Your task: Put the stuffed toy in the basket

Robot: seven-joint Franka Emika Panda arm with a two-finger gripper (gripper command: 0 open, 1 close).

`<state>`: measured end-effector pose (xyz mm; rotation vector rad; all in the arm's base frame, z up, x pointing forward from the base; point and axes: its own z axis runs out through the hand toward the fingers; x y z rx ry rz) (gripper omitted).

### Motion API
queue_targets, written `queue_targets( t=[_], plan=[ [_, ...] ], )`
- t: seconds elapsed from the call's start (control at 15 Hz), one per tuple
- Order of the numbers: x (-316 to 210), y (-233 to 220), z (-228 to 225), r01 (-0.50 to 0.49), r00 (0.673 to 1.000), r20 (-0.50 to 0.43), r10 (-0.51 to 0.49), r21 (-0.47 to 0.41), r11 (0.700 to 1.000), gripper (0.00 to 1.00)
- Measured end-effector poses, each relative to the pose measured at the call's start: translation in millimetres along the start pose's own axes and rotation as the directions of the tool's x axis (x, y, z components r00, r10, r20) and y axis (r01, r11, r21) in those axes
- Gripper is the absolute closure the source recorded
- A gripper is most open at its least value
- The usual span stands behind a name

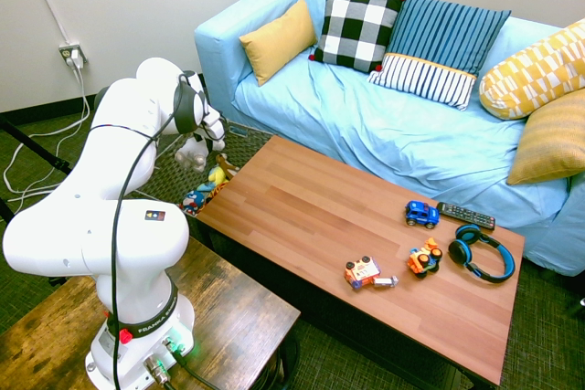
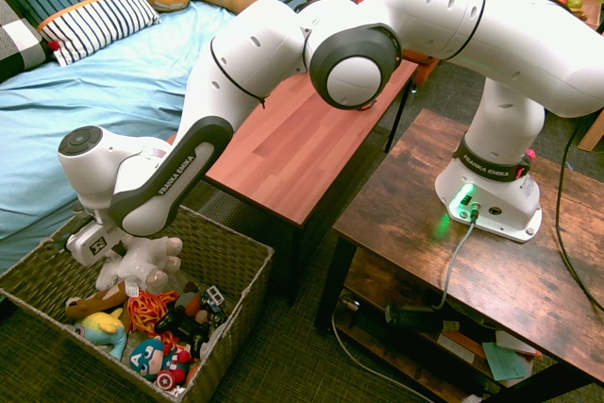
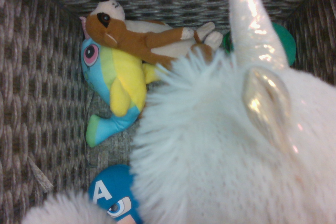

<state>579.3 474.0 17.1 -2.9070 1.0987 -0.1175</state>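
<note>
I'm in a living room, or a space furnished as one: a sofa point(image 1: 338, 125) in a light blue cover, patterned cushions point(image 1: 355, 28), a low wooden coffee table point(image 1: 356, 235) with toys point(image 1: 421, 214) and headphones point(image 1: 494, 258), and a woven toy basket point(image 2: 247, 295) beneath my jaws point(image 2: 113, 254).

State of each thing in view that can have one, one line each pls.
tool: inside the basket's outline, at the white plush; hold or release unclear
white plush unicorn: in the basket, above other toys
basket: open-topped, holding several toys
blue-and-yellow plush: in the basket
brown-and-white plush: lying in the basket
headphones: on the coffee table
remote: on the coffee table, beside the blue toy car
</note>
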Motion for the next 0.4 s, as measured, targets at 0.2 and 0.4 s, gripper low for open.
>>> queue_targets(
  t=[0.2, 0.4],
  plan=[
    [6.4, -2.3, -3.9, -0.003, 1.000, -0.003, 0.003, 0.009, 1.000, 0.00],
    [9.3, -3.8, -6.7, -0.006, 1.000, -0.004, 0.007, 0.013, 1.000, 0.00]
  ],
)
